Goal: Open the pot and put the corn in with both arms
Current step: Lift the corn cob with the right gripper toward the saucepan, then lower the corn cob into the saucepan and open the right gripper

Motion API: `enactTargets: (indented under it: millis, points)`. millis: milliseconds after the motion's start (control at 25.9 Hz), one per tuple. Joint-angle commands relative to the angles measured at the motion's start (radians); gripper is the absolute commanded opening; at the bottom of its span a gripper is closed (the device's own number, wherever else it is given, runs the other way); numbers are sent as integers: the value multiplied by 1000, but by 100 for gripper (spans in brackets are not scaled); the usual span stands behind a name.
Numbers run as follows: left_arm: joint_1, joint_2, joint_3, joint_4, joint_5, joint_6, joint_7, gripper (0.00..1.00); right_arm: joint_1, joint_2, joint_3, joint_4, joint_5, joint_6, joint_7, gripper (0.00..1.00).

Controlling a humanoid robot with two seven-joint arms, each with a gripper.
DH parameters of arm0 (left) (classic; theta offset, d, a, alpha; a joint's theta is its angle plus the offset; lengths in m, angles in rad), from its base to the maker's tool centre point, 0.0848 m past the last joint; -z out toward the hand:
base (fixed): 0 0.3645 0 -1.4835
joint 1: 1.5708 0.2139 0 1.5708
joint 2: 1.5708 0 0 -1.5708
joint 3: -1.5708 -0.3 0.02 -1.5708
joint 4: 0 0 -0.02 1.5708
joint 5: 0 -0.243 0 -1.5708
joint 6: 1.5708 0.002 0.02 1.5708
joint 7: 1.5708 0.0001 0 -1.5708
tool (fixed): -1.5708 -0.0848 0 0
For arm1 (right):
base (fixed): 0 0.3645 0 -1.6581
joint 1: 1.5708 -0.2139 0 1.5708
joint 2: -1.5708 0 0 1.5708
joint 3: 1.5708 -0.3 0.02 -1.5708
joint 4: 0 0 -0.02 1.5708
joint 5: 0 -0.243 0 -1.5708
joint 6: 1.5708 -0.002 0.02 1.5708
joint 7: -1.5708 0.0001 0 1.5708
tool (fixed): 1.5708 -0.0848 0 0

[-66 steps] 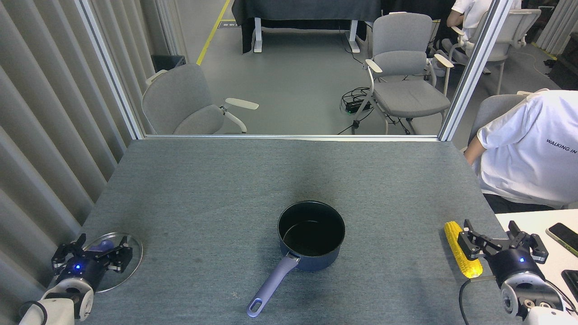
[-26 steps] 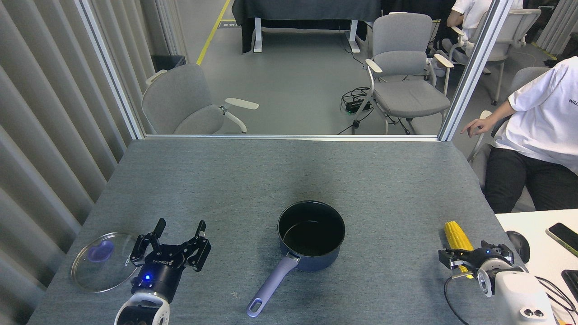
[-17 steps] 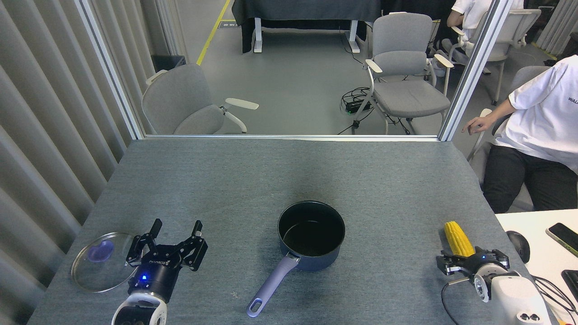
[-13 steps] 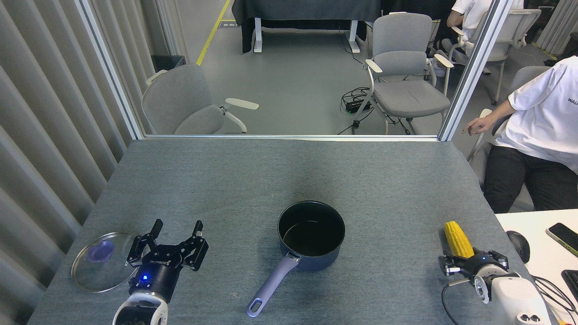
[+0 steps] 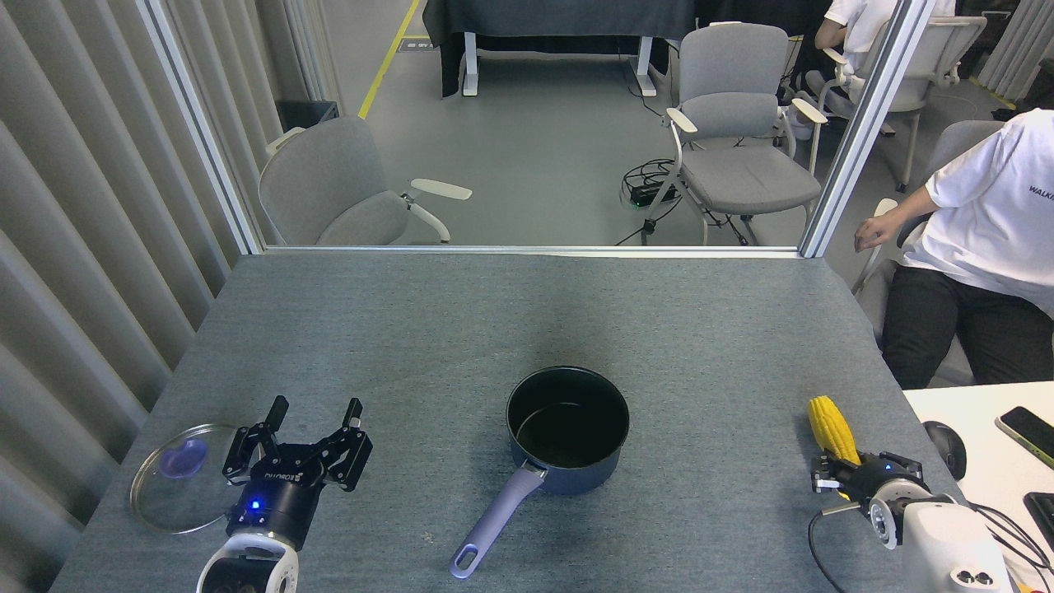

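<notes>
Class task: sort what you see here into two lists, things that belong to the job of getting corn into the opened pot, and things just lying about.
Belongs to the job:
pot
corn
glass lid
left gripper
right gripper

Just lying about:
phone
computer mouse
office chairs

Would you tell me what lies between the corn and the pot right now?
Nothing: in the head view, only bare grey table separates the corn from the pot.
</notes>
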Motion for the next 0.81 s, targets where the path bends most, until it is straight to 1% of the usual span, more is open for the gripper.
enactTargets:
  millis: [0, 116, 193, 270, 347, 386, 502, 617, 656, 772]
  points:
    - [6, 1, 9, -1, -1, -2, 1, 99, -9, -10, -3, -16, -51, -37, 2, 9]
    - [14, 1, 10, -1, -1, -2, 1, 99, -30, -13, -6, -47, -82, -101, 6, 9]
    - [15, -1, 10, -2, 1, -2, 1, 99, -39, -11, -6, -87, -91, -116, 43, 9]
    - [15, -1, 9, -2, 1, -2, 1, 99, -47, 4, -6, -145, -92, -113, 108, 9]
    - [15, -6, 9, -1, -1, 0, 1, 99, -51, 16, -9, -226, -94, -106, 161, 9]
    - [15, -6, 9, -2, 1, 0, 1, 99, -51, 33, -10, -274, -94, -101, 178, 8]
    - [21, -9, 9, -2, 1, 0, 1, 99, -53, 130, -9, -400, -91, -61, 240, 3]
    - [23, -10, 9, -4, 1, 0, 1, 99, -55, 214, 0, -505, -89, -4, 422, 3]
    - [23, -10, 9, -4, 1, 1, 1, 99, -53, 240, 3, -536, -85, -3, 457, 3]
    - [23, -12, 9, 1, 1, 4, 3, 99, -38, 308, 26, -585, -74, 0, 476, 1]
